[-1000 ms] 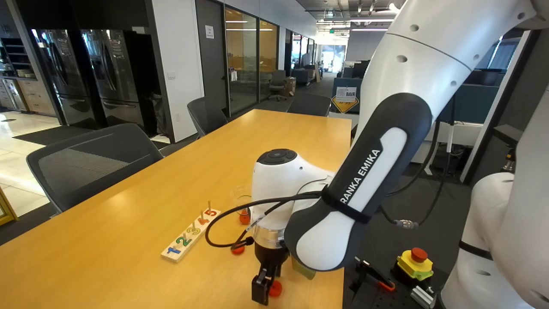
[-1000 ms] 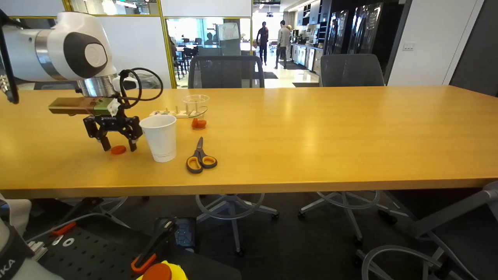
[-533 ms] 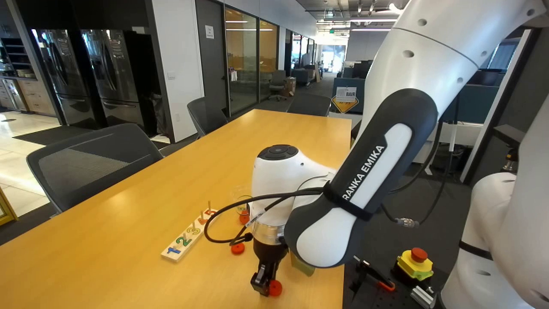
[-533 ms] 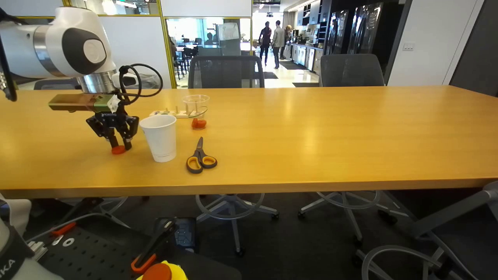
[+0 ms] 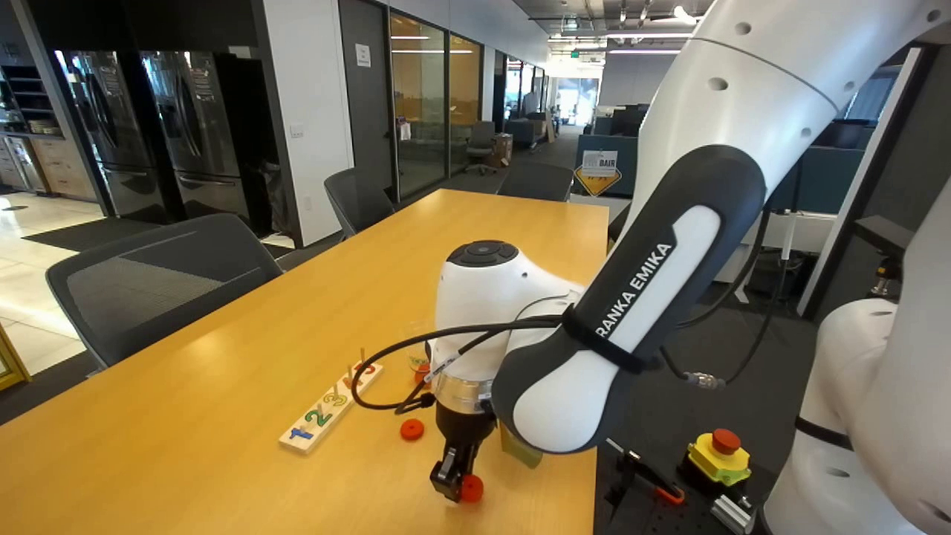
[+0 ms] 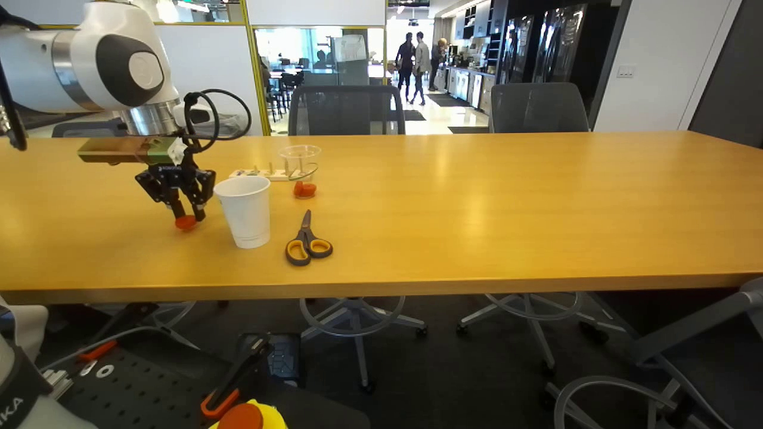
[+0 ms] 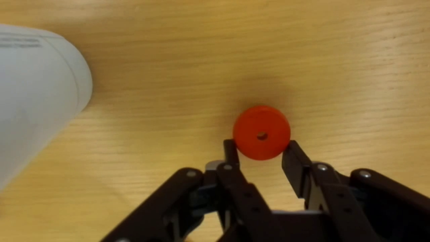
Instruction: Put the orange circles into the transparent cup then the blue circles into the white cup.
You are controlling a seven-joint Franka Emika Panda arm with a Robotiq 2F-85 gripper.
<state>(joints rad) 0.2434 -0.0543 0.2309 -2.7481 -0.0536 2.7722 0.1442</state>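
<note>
Near the upright white cup (image 6: 244, 213) on the table (image 6: 506, 226), the tool (image 6: 189, 217) held an orange circle (image 7: 262, 119) pinched between its fingertips (image 7: 293, 164). Another orange circle (image 5: 411, 429) lay flat on the table near the numbered peg board (image 5: 327, 410). More orange circles (image 6: 307, 190) sat at the bottom of the transparent cup (image 6: 300, 156); scissors (image 6: 307, 243) lay near the white cup.

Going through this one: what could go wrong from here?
The end effector pinches the orange circle only with its tips, so the grip might slip. The white cup stands near the end effector, so a sideways swing could tip it over. The transparent cup shows only faintly, so the release could be misjudged and miss.
</note>
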